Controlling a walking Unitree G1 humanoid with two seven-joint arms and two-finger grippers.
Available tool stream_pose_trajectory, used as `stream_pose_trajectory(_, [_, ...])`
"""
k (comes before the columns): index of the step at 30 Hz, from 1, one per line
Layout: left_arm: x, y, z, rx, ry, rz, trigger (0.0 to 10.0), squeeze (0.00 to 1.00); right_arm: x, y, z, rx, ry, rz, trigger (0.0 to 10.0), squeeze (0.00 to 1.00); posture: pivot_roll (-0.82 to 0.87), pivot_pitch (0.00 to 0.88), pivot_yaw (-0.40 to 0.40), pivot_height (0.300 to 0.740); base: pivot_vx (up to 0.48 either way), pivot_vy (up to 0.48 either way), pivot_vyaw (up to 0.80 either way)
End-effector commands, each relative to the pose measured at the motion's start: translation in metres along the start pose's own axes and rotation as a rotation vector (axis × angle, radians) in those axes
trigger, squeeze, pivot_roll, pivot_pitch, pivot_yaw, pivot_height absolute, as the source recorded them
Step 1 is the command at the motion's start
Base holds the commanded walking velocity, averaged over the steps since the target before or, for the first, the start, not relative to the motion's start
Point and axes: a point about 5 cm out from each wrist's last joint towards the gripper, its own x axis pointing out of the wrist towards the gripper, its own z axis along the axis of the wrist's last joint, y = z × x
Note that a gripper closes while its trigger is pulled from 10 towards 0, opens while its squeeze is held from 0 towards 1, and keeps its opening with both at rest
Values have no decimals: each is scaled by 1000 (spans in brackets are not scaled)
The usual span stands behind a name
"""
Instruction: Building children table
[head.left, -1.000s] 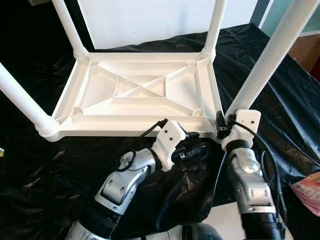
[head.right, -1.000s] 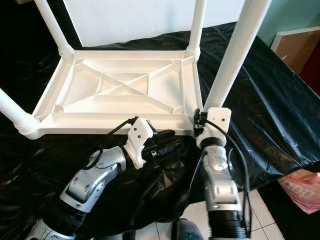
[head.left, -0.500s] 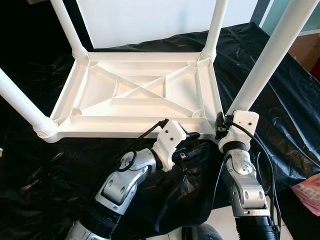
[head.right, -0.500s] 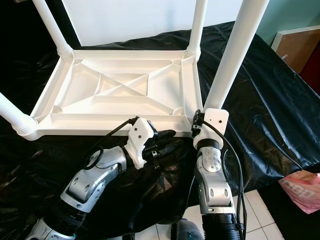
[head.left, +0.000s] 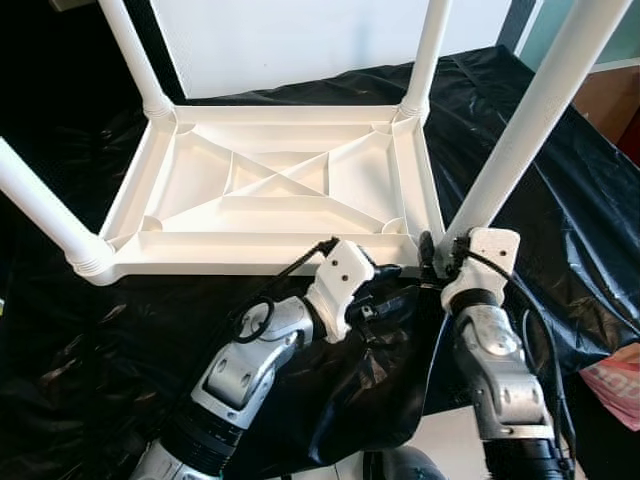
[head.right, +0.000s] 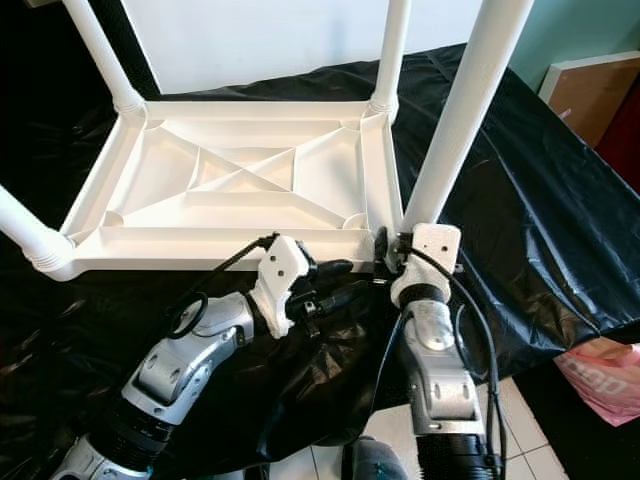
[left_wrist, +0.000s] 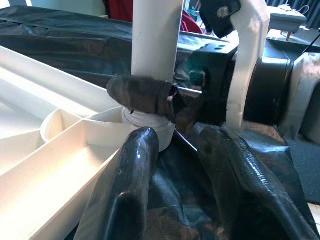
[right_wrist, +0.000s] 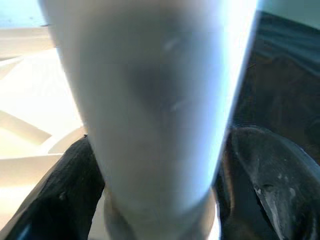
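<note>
The white children's table top (head.left: 200, 252) lies upside down on a black sheet, with a white leg standing at each corner. My right gripper (head.left: 438, 252) is open around the base of the near right leg (head.left: 530, 120), just above its socket. In the right wrist view its black fingers (right_wrist: 55, 200) flank that leg (right_wrist: 150, 100). My left gripper (head.left: 400, 285) is open and empty, just left of the same corner. Its fingertips (left_wrist: 137, 165) point at the leg's socket (left_wrist: 145, 122), a short way off.
The black sheet (head.left: 100, 360) covers the work surface and hangs over the near edge onto tiled floor (head.right: 400, 430). A pink bag (head.left: 620, 385) lies at the lower right. A white board (head.left: 300, 40) stands behind the table top.
The left gripper has stayed by the near right corner. The right wrist has shifted a little at the leg's base, its fingers now open.
</note>
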Motion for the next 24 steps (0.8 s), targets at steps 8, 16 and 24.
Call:
stream_pose_trajectory(8, [2,-5,-3,0,12,-67,10000,0,7,-23,5,4,-27,248,10000,0,-69,112,-4,740,0,0,0])
stream_pose_trajectory(16, [2,-3,-2,9,15,-70,10000,0,13,-18,0,-69,8,493,10000,0,-61,105,-1,740,0,0,0])
stream_pose_trajectory(24, [1,-1,-1,15,18,-63,10000,0,27,-20,-3,-143,25,606,3843,0,-49,109,-5,740,0,0,0])
